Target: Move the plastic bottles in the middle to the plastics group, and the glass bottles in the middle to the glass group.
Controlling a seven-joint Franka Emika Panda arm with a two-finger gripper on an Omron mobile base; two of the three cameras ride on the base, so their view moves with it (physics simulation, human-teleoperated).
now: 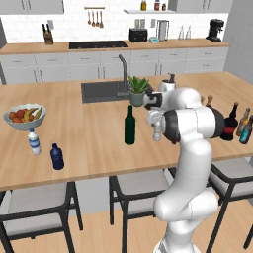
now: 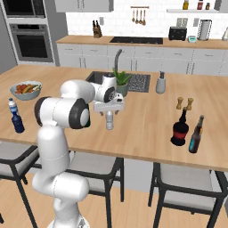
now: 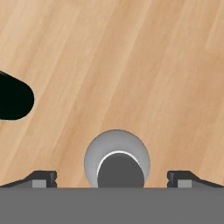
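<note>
The white Franka Panda arm with dark joints (image 1: 190, 123) rises from its base, bends at a bulky elbow and reaches forward at about counter height. Its wrist turns the hand straight down, so the two-finger gripper (image 2: 109, 114) points at the wooden surface below. In the hand view the gripper (image 3: 112, 178) has its two small dark fingertips (image 3: 41, 178) spread wide apart, one at each side of the frame. The jaws stand open, with nothing pressed between them.

White tile wall (image 1: 69, 22), grey cabinets (image 1: 59, 66), wood island counter (image 1: 89, 143), dark-framed stools (image 1: 39, 207), wood floor (image 2: 133, 209).
</note>
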